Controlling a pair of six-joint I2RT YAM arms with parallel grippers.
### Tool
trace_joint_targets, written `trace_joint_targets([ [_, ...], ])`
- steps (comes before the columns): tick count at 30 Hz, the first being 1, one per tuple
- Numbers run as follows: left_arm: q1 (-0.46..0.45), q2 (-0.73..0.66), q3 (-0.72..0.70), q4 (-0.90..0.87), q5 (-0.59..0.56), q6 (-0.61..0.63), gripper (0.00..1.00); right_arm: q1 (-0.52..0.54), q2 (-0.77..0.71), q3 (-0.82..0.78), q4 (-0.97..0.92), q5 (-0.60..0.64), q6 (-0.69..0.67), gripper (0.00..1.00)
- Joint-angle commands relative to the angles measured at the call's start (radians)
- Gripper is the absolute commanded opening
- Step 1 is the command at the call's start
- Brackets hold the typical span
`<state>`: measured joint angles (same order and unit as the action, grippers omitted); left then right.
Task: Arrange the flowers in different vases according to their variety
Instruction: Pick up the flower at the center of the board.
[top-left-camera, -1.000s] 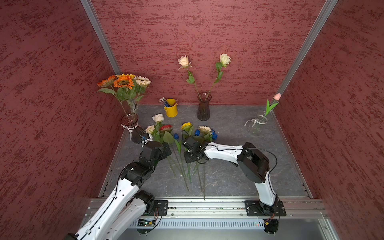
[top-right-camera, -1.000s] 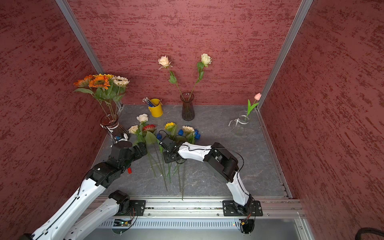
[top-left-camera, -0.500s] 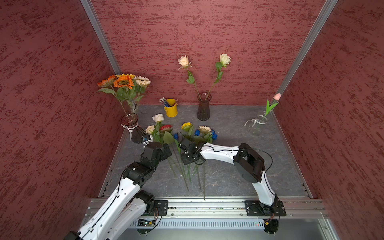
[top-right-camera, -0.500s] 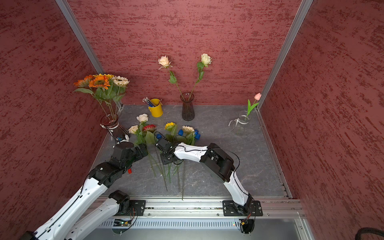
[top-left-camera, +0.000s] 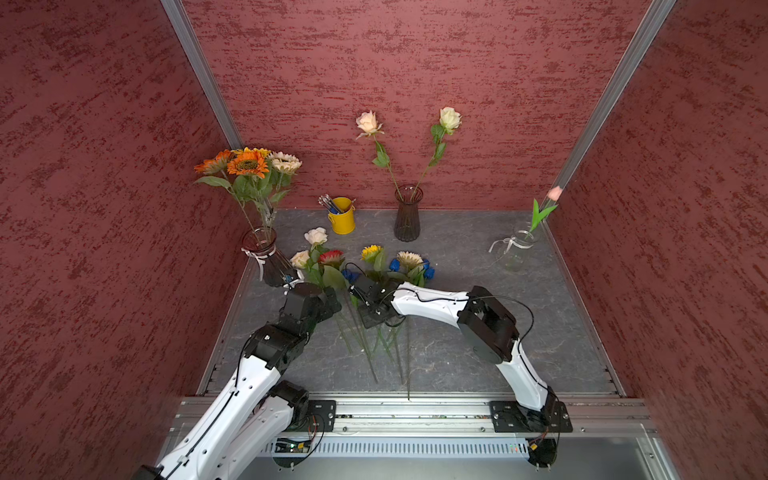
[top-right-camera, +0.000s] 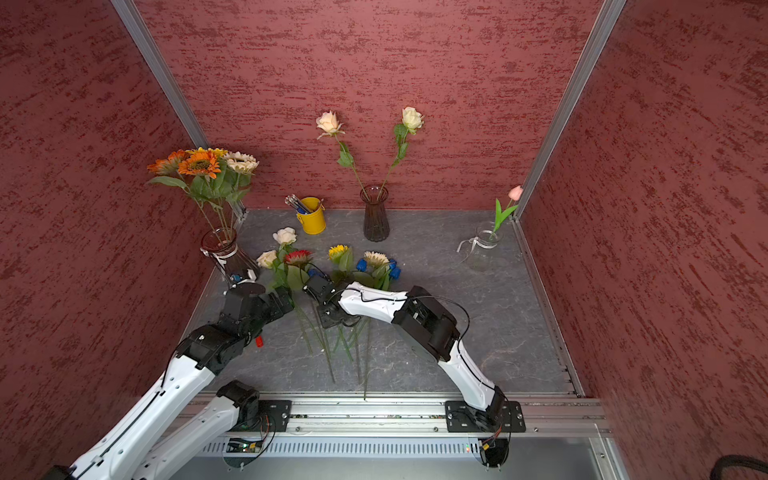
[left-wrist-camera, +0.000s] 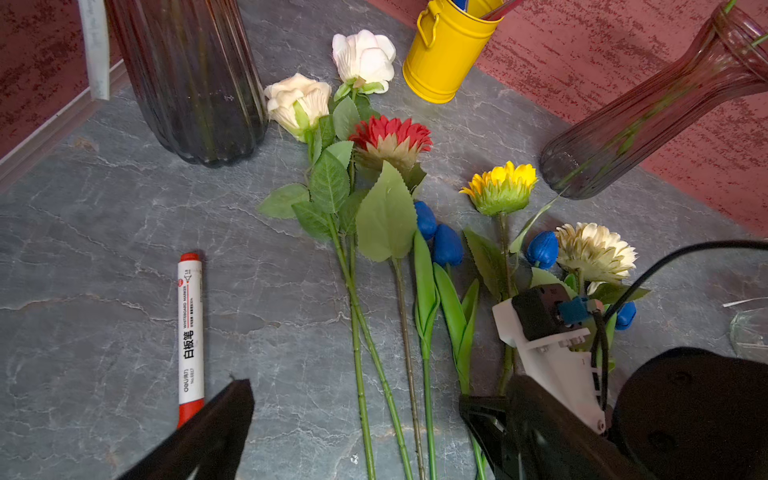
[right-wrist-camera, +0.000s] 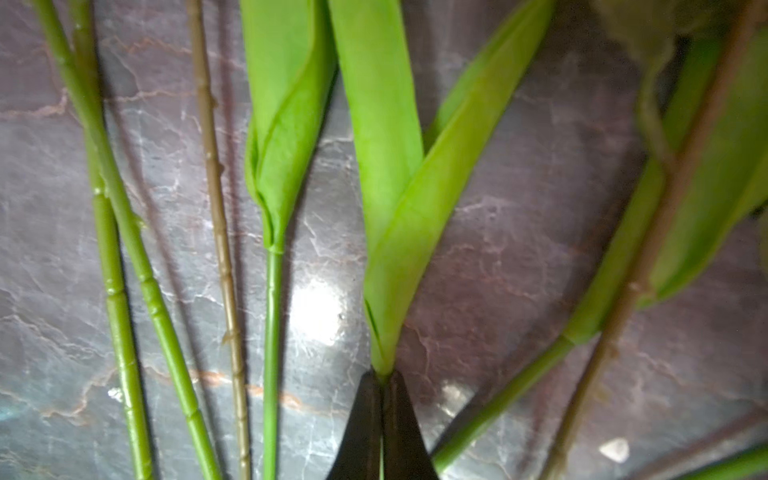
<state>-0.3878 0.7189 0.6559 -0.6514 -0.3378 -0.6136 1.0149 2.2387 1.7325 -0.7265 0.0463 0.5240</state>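
The loose artificial flowers lie side by side on the grey marbled tabletop. Their long axes run from the back wall toward the robot's base, with blooms pointing at the wall and bare green stem ends at the base rail.

The right gripper stands over the middle of this row. Its black jaws are pinched together on the thin stem of a small blue tulip with broad green leaves, just where the leaves sprout. The tulip's bloom lies beyond the tips, toward the wall. A second blue tulip lies just beside the held one and parallel to it.

The left gripper hovers just beside the right one, over the outer stems of the row, jaws spread wide and holding nothing. A red-capped white whiteboard marker lies near it, parallel to the stems.

Well beyond both grippers stand three vases:
- a dark ribbed glass vase with a white ribbon, holding sunflowers
- a dark ribbed glass vase with two roses
- a small clear glass vase with a pink tulip
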Motion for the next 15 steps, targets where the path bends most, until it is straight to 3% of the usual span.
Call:
trace_joint_targets([
  [1,0.01,-0.016,-0.008,-0.004,0.011,0.009,1.0,0.013,0.02,-0.005,-0.062,-0.003,0.003,0.0],
  [8,0.013,-0.001,-0.004,-0.006,0.025,0.008,1.0,-0.009,-0.126,-0.025,-0.027,-0.048,0.05,0.0],
  [15,0.013,0.011,-0.004,-0.004,0.05,0.001,1.0,-0.112,-0.382,-0.089,-0.008,-0.029,0.033,0.0],
])
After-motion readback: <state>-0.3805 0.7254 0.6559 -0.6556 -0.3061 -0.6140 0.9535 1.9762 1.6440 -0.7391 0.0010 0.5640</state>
